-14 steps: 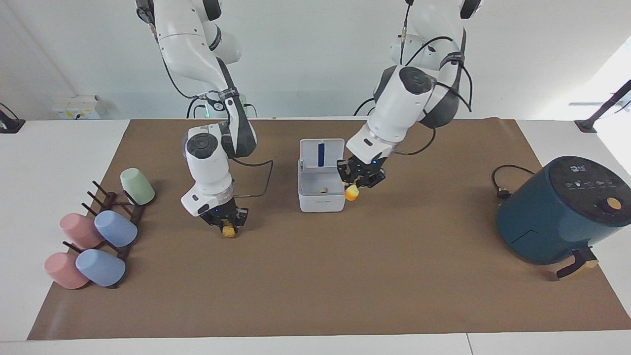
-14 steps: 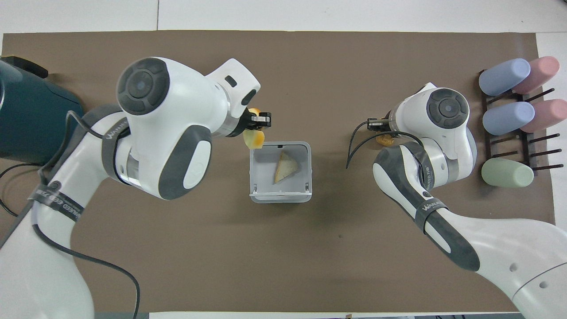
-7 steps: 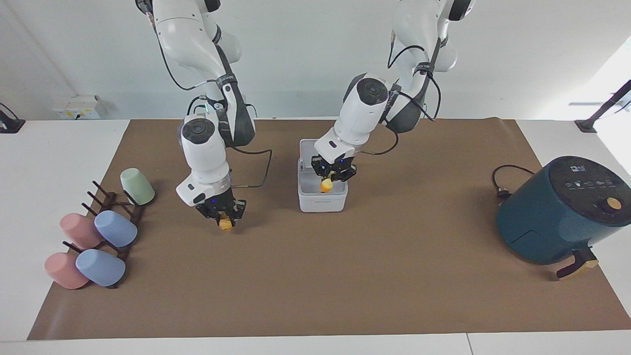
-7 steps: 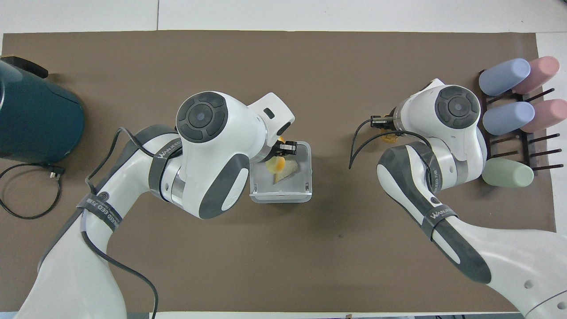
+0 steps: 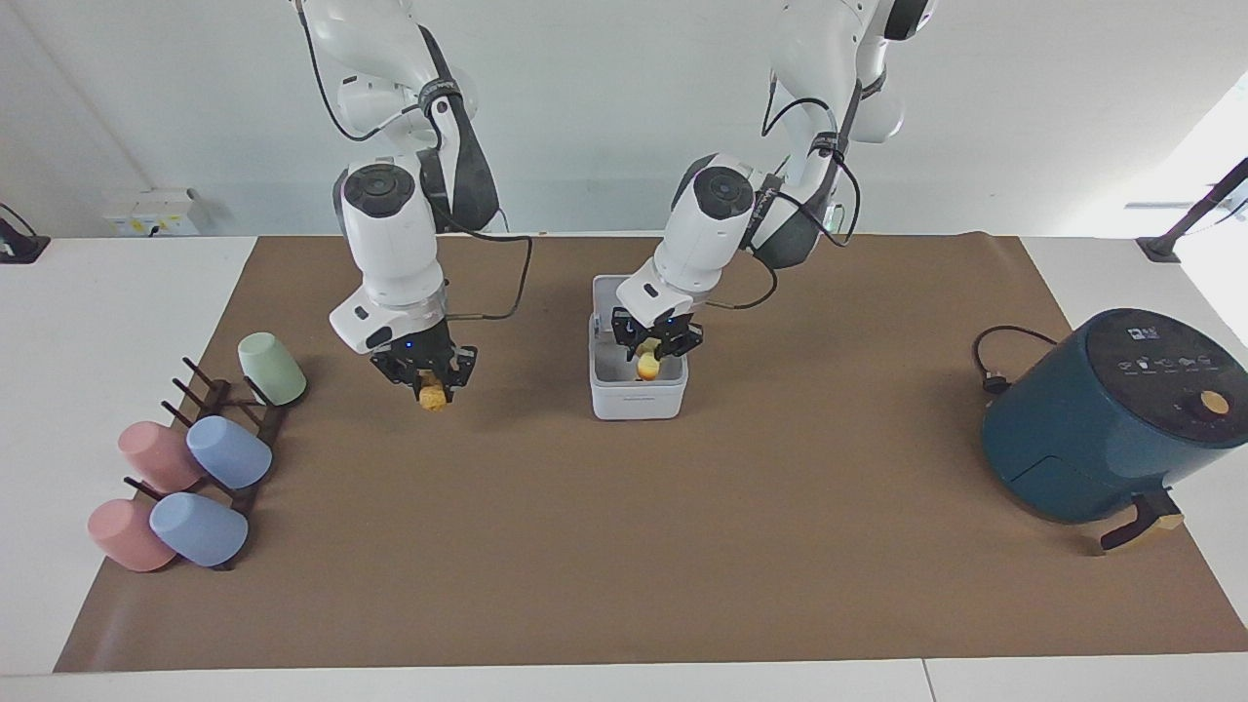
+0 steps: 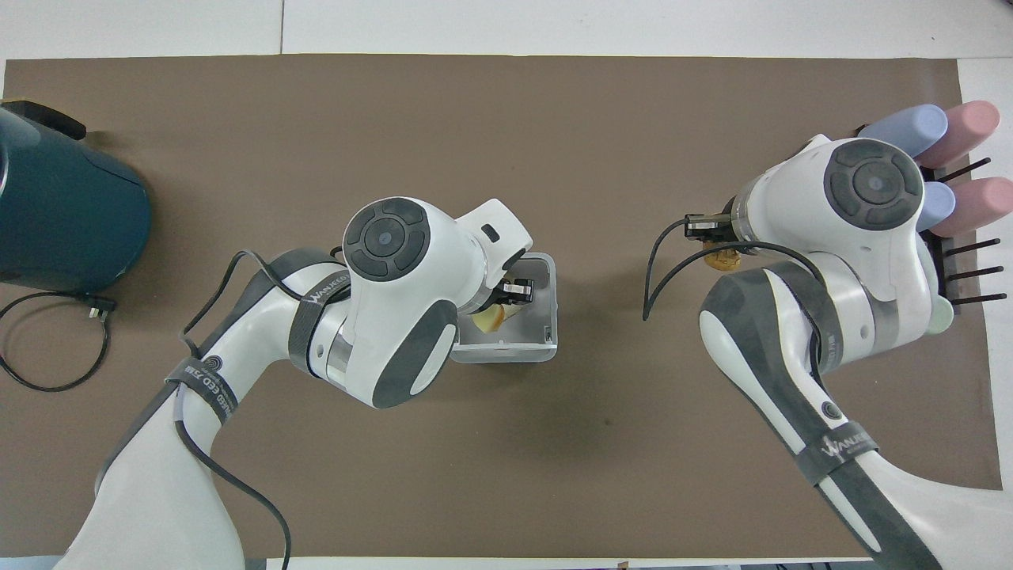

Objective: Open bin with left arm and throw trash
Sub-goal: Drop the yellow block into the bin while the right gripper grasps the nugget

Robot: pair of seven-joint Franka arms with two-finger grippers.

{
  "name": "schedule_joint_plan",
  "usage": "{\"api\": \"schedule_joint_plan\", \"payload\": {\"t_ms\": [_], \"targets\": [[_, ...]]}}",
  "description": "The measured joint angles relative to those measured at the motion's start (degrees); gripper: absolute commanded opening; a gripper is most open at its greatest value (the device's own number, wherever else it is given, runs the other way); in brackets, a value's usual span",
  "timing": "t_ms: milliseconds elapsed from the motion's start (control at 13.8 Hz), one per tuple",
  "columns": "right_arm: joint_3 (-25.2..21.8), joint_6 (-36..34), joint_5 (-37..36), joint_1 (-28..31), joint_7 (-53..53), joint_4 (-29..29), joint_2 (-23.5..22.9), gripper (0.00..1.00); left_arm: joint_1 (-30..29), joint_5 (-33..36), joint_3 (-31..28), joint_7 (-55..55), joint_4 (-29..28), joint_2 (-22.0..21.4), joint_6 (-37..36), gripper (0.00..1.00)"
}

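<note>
Left arm point(image 5: 726, 210): descends from its base, elbow bent, wrist pitched steeply down; left hand point(image 5: 655, 349) points downward, fingers opening to release a yellow chunk point(image 5: 647, 367). Right arm point(image 5: 390, 234): forearm near vertical, wrist directed down; right hand point(image 5: 429, 382) is raised clear of the desk point(image 5: 624, 546), fingers closed on a golden-brown nugget point(image 5: 431, 396).
</note>
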State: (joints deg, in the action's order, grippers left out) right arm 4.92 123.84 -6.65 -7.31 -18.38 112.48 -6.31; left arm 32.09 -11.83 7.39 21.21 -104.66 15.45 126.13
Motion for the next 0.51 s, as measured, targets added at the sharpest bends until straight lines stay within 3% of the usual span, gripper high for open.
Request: {"api": "schedule_joint_plan", "payload": {"t_ms": [508], "targets": [[1.5,-2.0,4.6,-0.1,0.0,0.0,2.1,0.00,0.0,0.0,-0.5,0.0,0.5,-2.6,-2.7,1.00]]}}
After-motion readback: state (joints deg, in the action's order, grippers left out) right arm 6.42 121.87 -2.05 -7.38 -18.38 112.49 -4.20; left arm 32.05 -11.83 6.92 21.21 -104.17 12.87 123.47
